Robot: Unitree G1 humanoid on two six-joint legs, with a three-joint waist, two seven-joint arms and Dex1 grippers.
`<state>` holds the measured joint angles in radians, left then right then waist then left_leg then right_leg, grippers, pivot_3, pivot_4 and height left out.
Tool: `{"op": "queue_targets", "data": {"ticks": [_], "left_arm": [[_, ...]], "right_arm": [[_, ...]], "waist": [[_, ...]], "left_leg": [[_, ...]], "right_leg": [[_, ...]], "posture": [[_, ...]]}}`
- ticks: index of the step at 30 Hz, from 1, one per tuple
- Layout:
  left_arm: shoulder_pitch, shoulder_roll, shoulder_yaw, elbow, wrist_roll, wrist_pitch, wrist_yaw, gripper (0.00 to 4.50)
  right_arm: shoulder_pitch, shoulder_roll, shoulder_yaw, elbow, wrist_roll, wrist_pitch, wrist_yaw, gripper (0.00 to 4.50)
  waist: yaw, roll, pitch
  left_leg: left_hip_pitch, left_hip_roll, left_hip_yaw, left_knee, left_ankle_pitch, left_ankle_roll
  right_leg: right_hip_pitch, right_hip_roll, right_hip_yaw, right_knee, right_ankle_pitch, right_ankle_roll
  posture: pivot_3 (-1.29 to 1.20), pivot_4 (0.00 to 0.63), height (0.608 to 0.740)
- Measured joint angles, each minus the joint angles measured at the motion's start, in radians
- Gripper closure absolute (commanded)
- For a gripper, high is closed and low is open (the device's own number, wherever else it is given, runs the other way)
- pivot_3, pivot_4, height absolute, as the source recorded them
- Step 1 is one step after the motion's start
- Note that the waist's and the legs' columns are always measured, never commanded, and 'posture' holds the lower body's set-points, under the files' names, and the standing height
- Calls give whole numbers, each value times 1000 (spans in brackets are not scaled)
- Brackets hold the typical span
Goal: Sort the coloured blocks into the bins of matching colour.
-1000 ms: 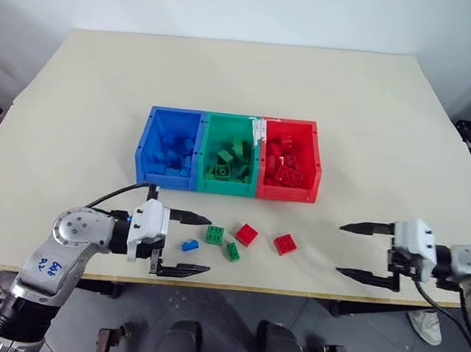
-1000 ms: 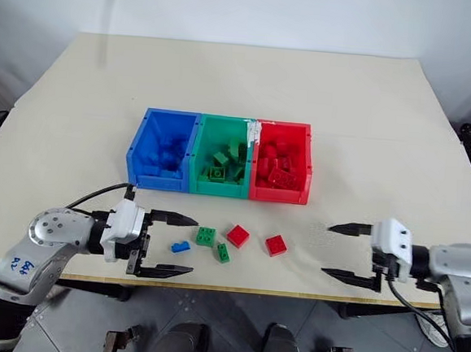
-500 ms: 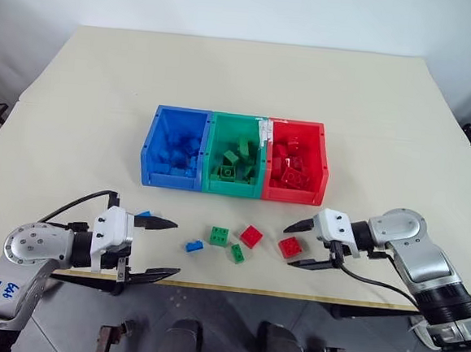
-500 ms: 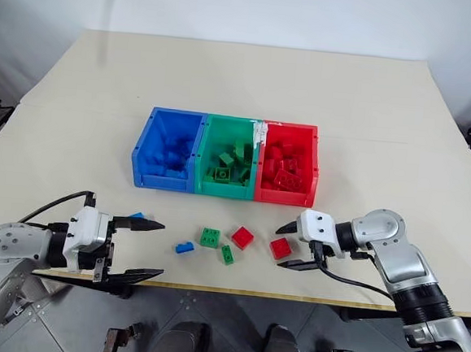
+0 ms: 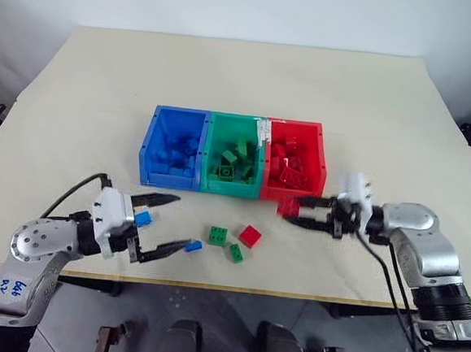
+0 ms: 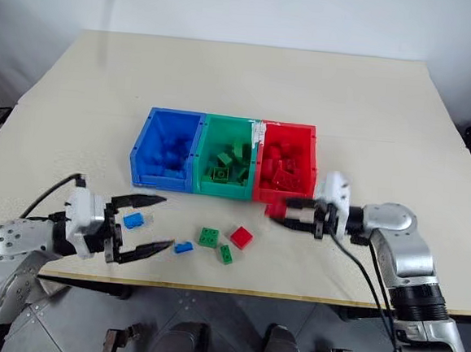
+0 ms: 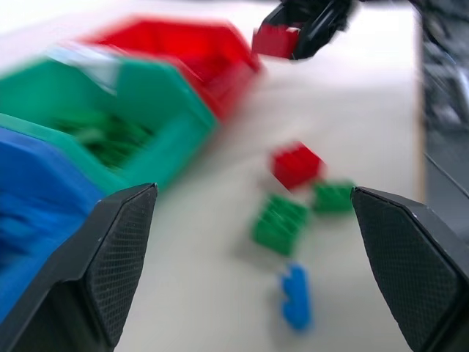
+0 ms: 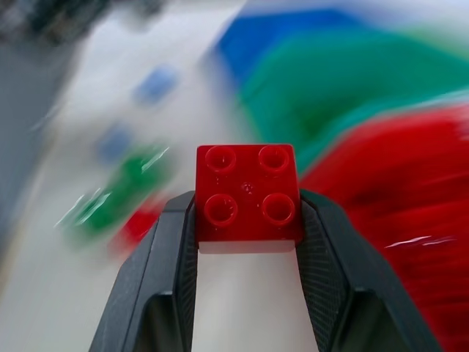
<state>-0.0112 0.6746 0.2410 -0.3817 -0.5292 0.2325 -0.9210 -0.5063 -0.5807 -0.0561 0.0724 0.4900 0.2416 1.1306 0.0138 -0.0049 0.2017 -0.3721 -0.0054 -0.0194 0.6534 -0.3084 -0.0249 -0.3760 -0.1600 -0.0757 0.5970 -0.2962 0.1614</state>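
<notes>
Blue [image 5: 168,177], green [image 5: 231,185] and red [image 5: 297,124] bins stand joined in a row mid-table, each holding blocks of its own colour. My right gripper [image 5: 296,213] is shut on a red block [image 8: 248,192], held off the table just in front of the red bin. On the table lie a red block [image 5: 250,236], two green blocks [image 5: 218,236] [image 5: 235,253] and a blue block [image 5: 193,245]. My left gripper [image 5: 181,220] is open at the front left. Another blue block [image 5: 142,217] shows between its fingers, ungripped.
The loose blocks lie between the bins and the table's front edge [image 5: 235,288]. Broad bare tabletop [image 5: 243,79] stretches behind and beside the bins.
My right gripper swung in from the table's right side, shut on the red block and lifted it towards the red bin. The left gripper drew back to the left, still open.
</notes>
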Motion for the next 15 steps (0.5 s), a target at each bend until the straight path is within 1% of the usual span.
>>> {"op": "queue_targets", "data": {"ticks": [3, 5, 7, 10, 11, 12, 15], "left_arm": [[31, 0, 29, -3, -15, 16, 12, 0], [59, 0, 44, 1, -19, 19, 13, 0], [75, 1, 65, 11, -19, 18, 12, 0], [93, 4, 94, 23, -19, 16, 8, 0], [95, 5, 99, 32, -19, 16, 7, 0], [95, 6, 102, 36, -19, 17, 7, 0], [93, 11, 102, 32, -19, 18, 5, 0]], "right_arm": [[-116, 21, -12, 49, -36, 0, -101, 3036], [-214, 29, -1, 150, -97, -29, -150, 3036], [-281, 36, 15, 263, -155, -70, -175, 3036], [-319, 46, 33, 380, -197, -102, -172, 3036], [-326, 51, 41, 409, -202, -108, -161, 2292], [-334, 57, 48, 436, -207, -115, -150, 2051], [-339, 67, 49, 459, -214, -157, -120, 1064]], "waist": [[-12, 0, 0], [-17, 0, 0], [-18, 0, 0], [-15, 0, 0], [-15, 0, 0], [-17, 0, 0], [-18, 0, 0]], "left_leg": [[0, 0, 1, -1, 0, 0], [0, 0, 2, -1, 0, 0], [0, 0, 2, -2, 0, 0], [-1, 0, 2, -2, -1, 1], [-1, 0, 2, -2, -1, 1], [-1, 0, 2, -2, -1, 2], [-1, 0, 2, -2, -1, 2]], "right_leg": [[-1, 0, 1, 0, 0, 0], [-1, 1, 2, -1, 0, 0], [-1, 1, 2, -1, 0, 0], [-2, 1, 2, -2, 0, 0], [-2, 1, 2, -2, 0, 0], [-2, 1, 2, -2, 0, 0], [-2, 1, 2, -2, 0, 0]], "posture": [[0, 150, 740], [0, 150, 740], [0, 150, 740], [0, 150, 740], [0, 150, 740], [0, 150, 740], [0, 150, 740]]}}
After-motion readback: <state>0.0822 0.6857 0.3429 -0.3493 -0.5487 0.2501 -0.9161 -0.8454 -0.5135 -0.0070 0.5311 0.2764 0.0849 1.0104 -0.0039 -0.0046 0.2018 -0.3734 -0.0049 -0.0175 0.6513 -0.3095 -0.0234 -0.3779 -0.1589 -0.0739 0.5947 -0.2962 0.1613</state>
